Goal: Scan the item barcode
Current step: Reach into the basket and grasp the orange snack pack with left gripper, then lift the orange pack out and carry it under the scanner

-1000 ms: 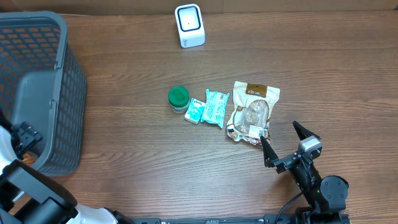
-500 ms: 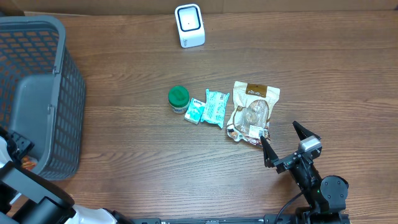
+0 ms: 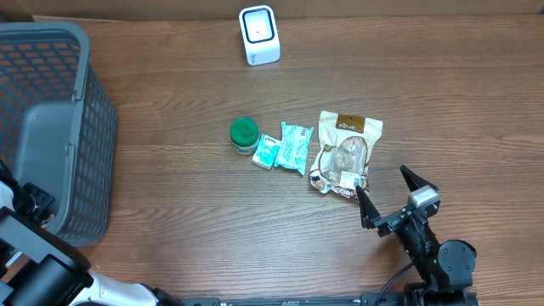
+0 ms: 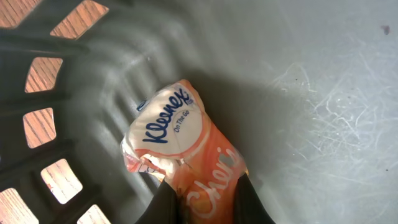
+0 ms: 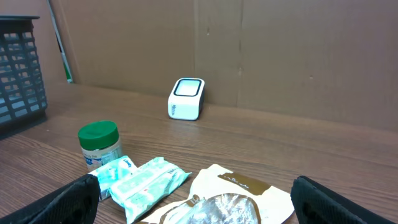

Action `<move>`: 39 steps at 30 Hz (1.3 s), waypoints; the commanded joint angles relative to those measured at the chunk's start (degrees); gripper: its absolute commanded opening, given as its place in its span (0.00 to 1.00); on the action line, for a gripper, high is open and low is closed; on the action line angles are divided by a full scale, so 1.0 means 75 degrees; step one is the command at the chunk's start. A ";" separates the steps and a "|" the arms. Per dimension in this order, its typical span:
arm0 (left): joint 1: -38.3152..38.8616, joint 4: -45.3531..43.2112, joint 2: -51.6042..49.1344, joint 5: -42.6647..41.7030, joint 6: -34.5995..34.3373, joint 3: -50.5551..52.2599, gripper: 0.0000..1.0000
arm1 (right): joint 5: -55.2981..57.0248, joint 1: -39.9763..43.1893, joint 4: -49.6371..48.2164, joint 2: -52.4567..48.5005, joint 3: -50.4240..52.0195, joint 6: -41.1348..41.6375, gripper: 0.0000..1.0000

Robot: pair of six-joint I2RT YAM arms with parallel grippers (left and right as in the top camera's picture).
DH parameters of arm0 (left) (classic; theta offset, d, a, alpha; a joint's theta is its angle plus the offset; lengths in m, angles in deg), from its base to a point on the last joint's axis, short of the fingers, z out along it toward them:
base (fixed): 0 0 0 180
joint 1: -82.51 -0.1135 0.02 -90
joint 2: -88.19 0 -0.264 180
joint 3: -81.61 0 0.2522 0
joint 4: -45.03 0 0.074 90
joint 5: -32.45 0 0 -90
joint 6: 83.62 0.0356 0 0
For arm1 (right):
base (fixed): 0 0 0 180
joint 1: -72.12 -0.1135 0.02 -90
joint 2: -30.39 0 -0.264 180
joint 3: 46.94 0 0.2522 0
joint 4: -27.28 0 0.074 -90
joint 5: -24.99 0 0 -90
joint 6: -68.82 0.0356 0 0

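My left claw (image 4: 205,198) just clenched from wide open onto the Kleenex pack (image 4: 177,134) between its fingers, so I judged it ready for scanning.

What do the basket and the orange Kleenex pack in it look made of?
Basket: grey moulded plastic, matte, with pale scratches on its floor. Kleenex pack: thin glossy plastic film, probably over soft tissues, judging by creases and sheen.

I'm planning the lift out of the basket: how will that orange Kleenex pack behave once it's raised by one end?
Likely soft and floppy: the Kleenex pack has a crinkled film wrapper, and the left pincer pinches only its lower end, so the free end may droop. Probably light for its size, being tissues. The glossy film could slip.
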 commanded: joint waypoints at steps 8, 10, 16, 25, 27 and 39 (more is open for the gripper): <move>0.0055 0.0889 0.0020 -0.1224 -0.0052 -0.1008 0.04 | 0.0050 0.0017 -0.0041 0.0058 0.0079 0.0032 1.00; 0.0099 0.1134 0.0224 -0.1795 -0.0073 -0.1457 0.04 | 0.0050 0.0017 -0.0041 0.0058 0.0079 0.0032 1.00; 0.0347 0.1443 0.1145 -0.5147 -0.0216 -0.2868 0.04 | 0.0050 0.0017 -0.0041 0.0058 0.0079 0.0032 1.00; 0.2046 0.1064 0.2594 -0.8288 -0.0755 -0.4234 0.04 | 0.0050 0.0017 -0.0041 0.0058 0.0079 0.0032 1.00; 0.2844 0.1145 0.2882 -0.8014 -0.0545 -0.4234 0.04 | 0.0050 0.0017 -0.0041 0.0058 0.0079 0.0032 1.00; 0.8209 0.2046 0.1918 -0.3488 0.0009 -0.3142 0.04 | 0.0050 0.0017 -0.0041 0.0058 0.0079 0.0032 1.00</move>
